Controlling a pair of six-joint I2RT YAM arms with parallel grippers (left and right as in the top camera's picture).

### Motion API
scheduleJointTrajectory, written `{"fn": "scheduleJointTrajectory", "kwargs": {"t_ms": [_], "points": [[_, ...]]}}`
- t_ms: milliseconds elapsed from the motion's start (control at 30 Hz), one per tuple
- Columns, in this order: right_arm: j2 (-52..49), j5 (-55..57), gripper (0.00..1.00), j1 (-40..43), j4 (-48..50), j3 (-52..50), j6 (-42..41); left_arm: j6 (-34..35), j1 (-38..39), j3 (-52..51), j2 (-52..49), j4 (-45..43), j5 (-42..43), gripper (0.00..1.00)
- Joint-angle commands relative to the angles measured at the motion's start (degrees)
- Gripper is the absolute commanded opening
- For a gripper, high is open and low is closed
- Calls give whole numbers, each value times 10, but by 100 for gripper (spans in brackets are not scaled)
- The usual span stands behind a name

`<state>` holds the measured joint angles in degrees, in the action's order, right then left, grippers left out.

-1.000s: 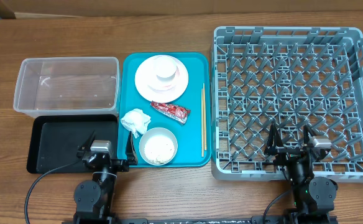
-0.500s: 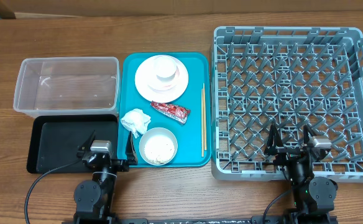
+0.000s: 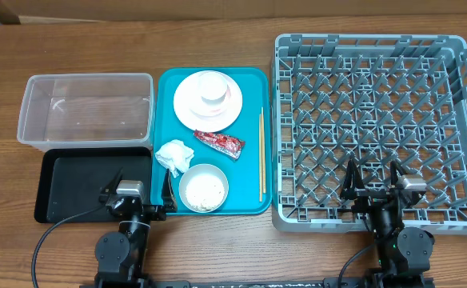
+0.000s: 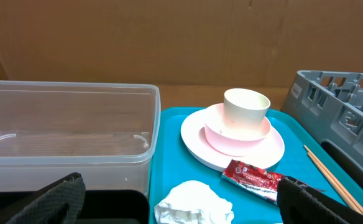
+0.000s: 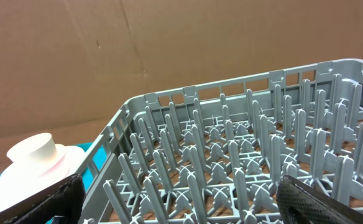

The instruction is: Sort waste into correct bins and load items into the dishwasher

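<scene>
Right now both arms are sitting at the near edge of the bench (image 3: 241, 248). The left fingers (image 4: 312, 202) are standing wide open and gripping nothing, and they are hanging over the seam between the black tray (image 3: 73, 188) and the teal tray (image 3: 165, 120). The right fingers (image 5: 45, 202) are likewise spread fully and holding nothing, poised over the near side of the grey dish rack (image 3: 369, 38).

On the teal tray, the white plate (image 3: 184, 100) is lying at the far end, carrying the pink dish (image 4: 231, 135) with the white cup (image 4: 246, 112) standing upright in it. The red-and-white wrapper (image 3: 219, 142) is lying just in front of the plate, and the crumpled napkin (image 3: 174, 157) is sitting to its left. The white bowl (image 3: 182, 186), nearest the arms, is holding the rice scraps (image 3: 205, 192). The chopsticks (image 3: 261, 156) are lying along the tray's right edge. The clear tub (image 3: 85, 78) is sitting behind the black tray.
</scene>
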<state>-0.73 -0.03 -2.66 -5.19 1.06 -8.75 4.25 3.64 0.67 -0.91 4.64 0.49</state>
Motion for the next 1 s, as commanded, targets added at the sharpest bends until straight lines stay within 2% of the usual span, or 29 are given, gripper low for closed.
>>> {"fn": "scheduleJointTrajectory", "kwargs": {"t_ms": [0, 967], "points": [[5, 0, 100, 2, 4, -6, 0, -9, -3, -4, 5, -2, 6, 100], [6, 0, 100, 2, 4, -6, 0, 3, -2, -4, 5, -3, 21, 100]]}}
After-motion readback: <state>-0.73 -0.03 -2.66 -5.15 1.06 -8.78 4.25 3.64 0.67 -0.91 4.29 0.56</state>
